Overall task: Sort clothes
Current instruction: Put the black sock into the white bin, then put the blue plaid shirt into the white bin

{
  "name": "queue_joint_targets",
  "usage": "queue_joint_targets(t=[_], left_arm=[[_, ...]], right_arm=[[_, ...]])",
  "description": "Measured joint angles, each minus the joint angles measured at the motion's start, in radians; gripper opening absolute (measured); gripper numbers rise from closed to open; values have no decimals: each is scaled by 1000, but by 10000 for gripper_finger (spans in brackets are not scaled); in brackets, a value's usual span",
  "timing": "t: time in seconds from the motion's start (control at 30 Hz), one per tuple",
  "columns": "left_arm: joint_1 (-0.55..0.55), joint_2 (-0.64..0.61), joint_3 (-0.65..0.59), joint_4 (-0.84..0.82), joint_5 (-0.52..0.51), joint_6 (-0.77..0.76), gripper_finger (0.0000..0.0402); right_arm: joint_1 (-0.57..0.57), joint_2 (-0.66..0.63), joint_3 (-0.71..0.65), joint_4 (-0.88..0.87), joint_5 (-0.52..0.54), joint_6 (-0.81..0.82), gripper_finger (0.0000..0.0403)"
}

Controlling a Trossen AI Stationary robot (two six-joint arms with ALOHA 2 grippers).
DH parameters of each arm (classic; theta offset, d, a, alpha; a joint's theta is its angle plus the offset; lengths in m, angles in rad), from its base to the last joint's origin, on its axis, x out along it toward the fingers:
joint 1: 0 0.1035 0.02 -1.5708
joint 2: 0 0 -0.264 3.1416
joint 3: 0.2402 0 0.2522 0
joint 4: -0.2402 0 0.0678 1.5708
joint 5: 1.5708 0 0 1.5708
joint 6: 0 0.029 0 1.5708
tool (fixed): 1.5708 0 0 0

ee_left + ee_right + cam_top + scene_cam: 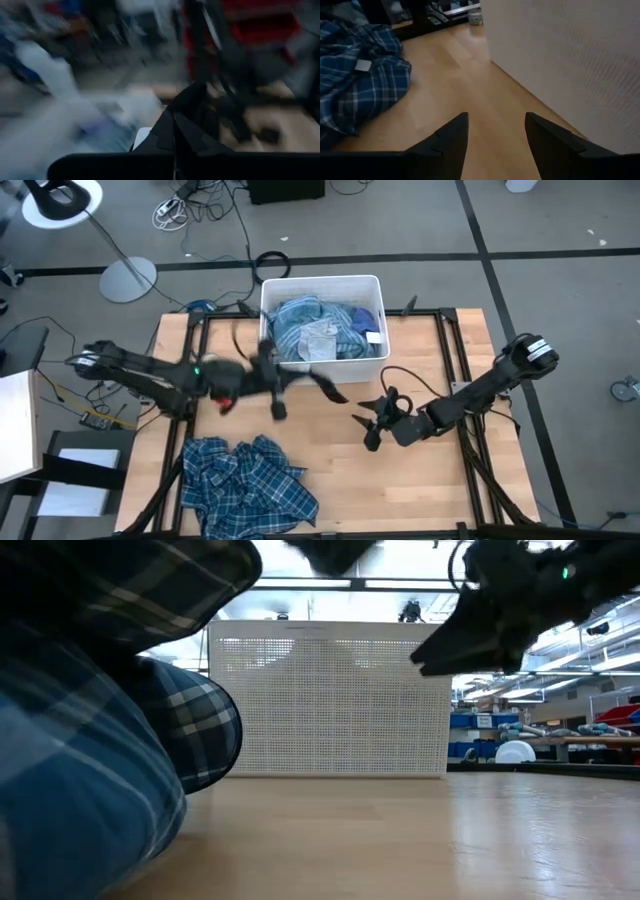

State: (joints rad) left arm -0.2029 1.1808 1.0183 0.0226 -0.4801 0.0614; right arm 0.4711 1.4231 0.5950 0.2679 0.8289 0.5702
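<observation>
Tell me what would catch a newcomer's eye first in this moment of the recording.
Probably the white bin at the table's far edge, heaped with blue and striped clothes, and the blue-white plaid shirt crumpled at the near-left corner. Next, the left gripper, blurred just in front of the bin. The right gripper is open over bare wood right of centre.

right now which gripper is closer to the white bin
Left. The left gripper is blurred right at the white bin's front edge, while the right gripper, fingers open, hovers over bare table farther in front of it.
</observation>
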Motion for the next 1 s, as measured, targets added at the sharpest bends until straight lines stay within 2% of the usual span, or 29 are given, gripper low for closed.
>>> queue_joint_targets(t=[0.1,0.23,0.33,0.43,0.63,0.8,0.9,1.0], left_arm=[[100,0,98,-11,-45,71,0],[237,18,170,-61,-80,59,2],[302,18,181,-96,-64,-2,12],[333,13,179,-177,-3,-43,29],[338,13,179,-310,135,-114,80],[287,-6,179,-418,238,-153,98],[221,-33,173,-476,217,-186,98],[127,-70,137,-472,88,-205,95]], right_arm=[[-23,64,-41,158,-34,-24,194],[-54,127,-43,220,-113,-23,194],[-71,148,-34,222,-171,-30,194],[-76,151,-34,222,-212,-47,194],[-76,150,-34,229,-240,-67,192],[-76,150,-34,270,-288,-98,193],[-76,150,-34,322,-321,-156,192],[-76,151,-34,371,-341,-214,192]])
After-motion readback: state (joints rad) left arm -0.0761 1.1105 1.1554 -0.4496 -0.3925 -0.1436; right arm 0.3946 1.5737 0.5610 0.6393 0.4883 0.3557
